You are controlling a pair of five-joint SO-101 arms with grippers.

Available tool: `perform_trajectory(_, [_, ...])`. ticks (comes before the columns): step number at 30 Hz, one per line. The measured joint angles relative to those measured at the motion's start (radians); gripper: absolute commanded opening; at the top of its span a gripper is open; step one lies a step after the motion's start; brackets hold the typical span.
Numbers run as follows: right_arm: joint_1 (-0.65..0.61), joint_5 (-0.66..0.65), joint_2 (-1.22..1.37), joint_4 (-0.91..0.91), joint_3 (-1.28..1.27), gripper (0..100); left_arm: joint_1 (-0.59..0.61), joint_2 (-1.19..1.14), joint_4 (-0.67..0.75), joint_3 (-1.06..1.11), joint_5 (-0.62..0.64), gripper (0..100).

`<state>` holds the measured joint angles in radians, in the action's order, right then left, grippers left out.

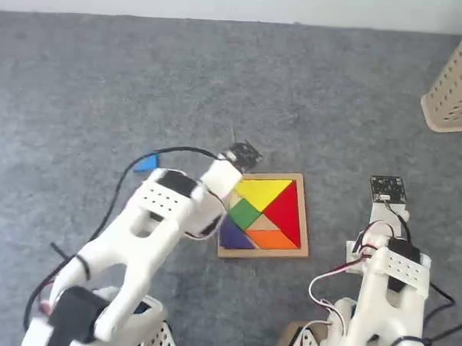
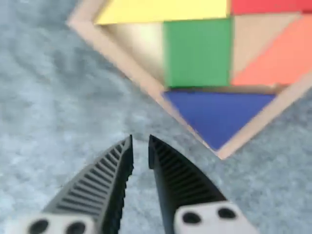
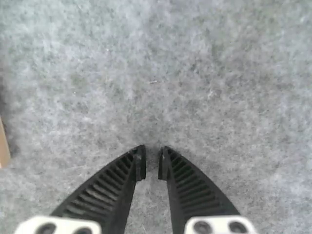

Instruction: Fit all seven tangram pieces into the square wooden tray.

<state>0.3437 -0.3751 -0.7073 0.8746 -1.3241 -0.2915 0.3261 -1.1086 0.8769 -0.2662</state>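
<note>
The task looks most of the way done, but not finished. Just ahead of the left jaws lies the square wooden tray [image 2: 122, 66], its nearest corner almost under their tips. The piece nearest the jaws is the blue triangle [image 2: 219, 112], seated in that corner. Beyond it sits the green square [image 2: 197, 51], with the orange parallelogram [image 2: 273, 63] beside it. Farthest from the jaws, the yellow triangle [image 2: 161, 9] and the red triangle [image 2: 273, 5] fill the far side.

Two patches read as unfilled. One is a pale slot [image 2: 139, 46] beside the green square, against the rim. The other is a tan triangle [image 2: 258, 39] between green, red and orange. I cannot tell whether that one is bare tray floor or an unpainted piece.

A light blue piece [image 1: 145, 163] lies out on the counter [image 3: 195, 73], on the side of the left jaws away from the tray and well apart from it. By my judgement it is what is left to place.

The left jaws are all but together, with a thin slit between the tips. They hold nothing and hang over the counter, just short of the tray rim.

The right jaws are likewise nearly closed and empty, over bare counter. The tray lies off to their side, toward the left arm [image 1: 148, 215].
</note>
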Motion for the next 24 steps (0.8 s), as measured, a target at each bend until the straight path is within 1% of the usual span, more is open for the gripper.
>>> perform_trajectory(3, [0.0, 0.0, 0.0, 0.0, 0.0, 8.4, -0.005, 0.023, 0.052, 0.043, -0.002, 5])
perform_trajectory(7, [0.0, 0.0, 0.0, 0.0, 0.0, 8.4, -0.058, 0.025, 0.126, 0.1, 0.003, 5])
perform_trajectory(10, [0.0, 0.0, 0.0, 0.0, 0.0, 8.4, -0.115, 0.025, 0.144, 0.118, 0.038, 5])
perform_trajectory(15, [0.0, 0.0, 0.0, 0.0, 0.0, 8.4, -0.198, 0.025, 0.149, 0.133, 0.044, 5])
perform_trajectory(21, [0.0, 0.0, 0.0, 0.0, 0.0, 8.4, -0.195, 0.032, 0.146, 0.135, 0.044, 5])
perform_trajectory(24, [0.0, 0.0, 0.0, 0.0, 0.0, 8.4, -0.112, 0.04, 0.101, 0.094, 0.021, 6])
